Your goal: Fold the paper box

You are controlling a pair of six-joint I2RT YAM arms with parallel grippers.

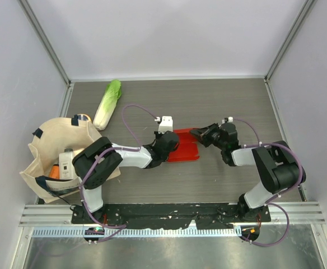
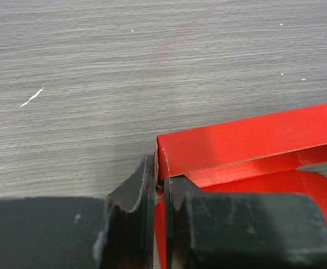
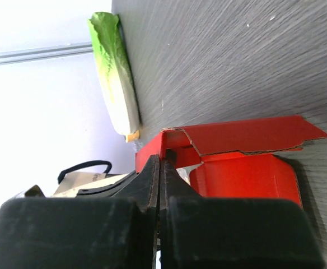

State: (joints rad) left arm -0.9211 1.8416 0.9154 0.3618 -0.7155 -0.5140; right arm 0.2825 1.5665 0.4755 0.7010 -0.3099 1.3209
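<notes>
Paper box point(image 1: 184, 148) sits at desk point(image 1: 219, 101) centre; it looks light and flimsy, best held at flap edges. Left tool point(image 2: 159, 184) is clamped on a raised wall corner; right tool point(image 3: 161, 161) pinches another flap's edge.

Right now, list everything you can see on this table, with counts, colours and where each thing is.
box: one, red, mid-table between the grippers
cabbage: one, green and white, far left of the table
bag: one, beige with dark handles, near left
orange item: one, orange, inside the bag
table: one, grey wood grain, under everything
left gripper: one, black, shut on the box's left edge
right gripper: one, black, shut on the box's right edge
</notes>
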